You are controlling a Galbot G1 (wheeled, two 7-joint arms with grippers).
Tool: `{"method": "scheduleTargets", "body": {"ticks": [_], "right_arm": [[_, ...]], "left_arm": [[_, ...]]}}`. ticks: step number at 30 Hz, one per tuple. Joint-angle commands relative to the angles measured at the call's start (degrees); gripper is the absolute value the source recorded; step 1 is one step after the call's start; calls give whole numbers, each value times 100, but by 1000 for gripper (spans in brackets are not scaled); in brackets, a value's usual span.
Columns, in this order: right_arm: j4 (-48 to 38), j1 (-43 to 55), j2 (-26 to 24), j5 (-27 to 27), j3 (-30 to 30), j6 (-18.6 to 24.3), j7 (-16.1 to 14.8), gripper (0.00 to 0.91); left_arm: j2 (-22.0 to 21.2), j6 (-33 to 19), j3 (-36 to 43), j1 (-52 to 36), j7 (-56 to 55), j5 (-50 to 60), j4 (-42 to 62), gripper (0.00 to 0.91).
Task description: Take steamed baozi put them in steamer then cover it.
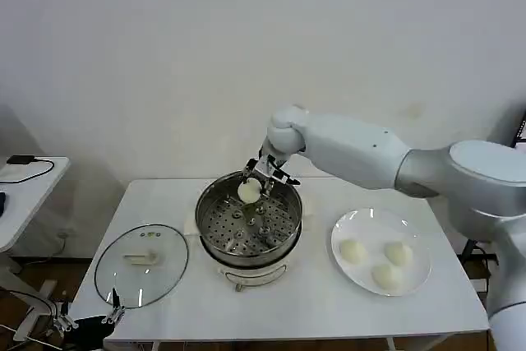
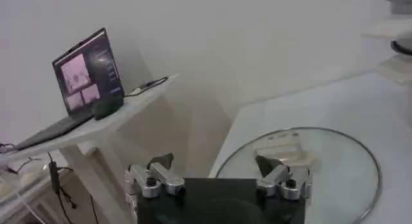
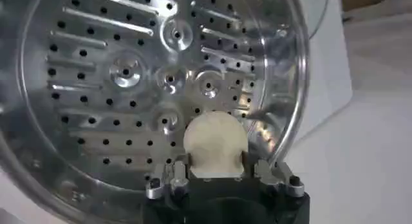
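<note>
At the front left corner of your table [image 1: 329, 302], just off its edge and well above the table top, your left gripper [image 1: 113, 316] sits parked with its fingers spread apart and nothing between them; the left wrist view shows it beside the glass lid [image 2: 309, 167]. That lid lies flat near the table's left edge, handle up. Moving right, the steamer [image 1: 249, 223] stands at the middle of the table, uncovered, its holed tray [image 3: 129, 84] bare. Your right gripper [image 1: 255, 185] hangs over the steamer's back rim, fingers closed on one bun [image 1: 248, 191], which is held above the tray and not touching it. In the right wrist view you see that bun [image 3: 215, 145] pinched between the two fingers with the tray behind it. Near the table's right edge sits the white plate [image 1: 411, 236], and on it three more buns [image 1: 353, 251] lie close together, apart from one another.
</note>
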Motion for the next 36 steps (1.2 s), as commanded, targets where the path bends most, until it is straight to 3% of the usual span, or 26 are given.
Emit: {"method": "scheduleTargets", "body": {"ticks": [1,14,18,19,20,26,30,36], "right_arm": [[-458,-164,209,-330,-52,403,152,544],[-781,-270,488,-593,74,730,380,554],[-817,-278,522,-579,76,770,386,715],[-814,-277,518,-577,63,787,384,877],[-808,-278,510,-574,60,794,380,907],[-631,-145,348,-486,62,814,388,907],[79,367,-91,-20,-34,482,280,907],[1688,1463,-1372,1189,-438,-956,139,907]], "left_arm": [[5,-2,-3,-3,-3,-5,1,907],[-18,-5,-4,14,-12,6,-31,907],[-29,-5,0,25,-16,8,-45,907],[-32,-5,-1,28,-17,8,-47,907],[-36,-6,-1,30,-16,10,-52,907],[-59,1,46,23,-13,22,-59,907],[-62,11,92,7,-7,24,-39,907],[71,28,170,-24,27,6,-21,907]]}}
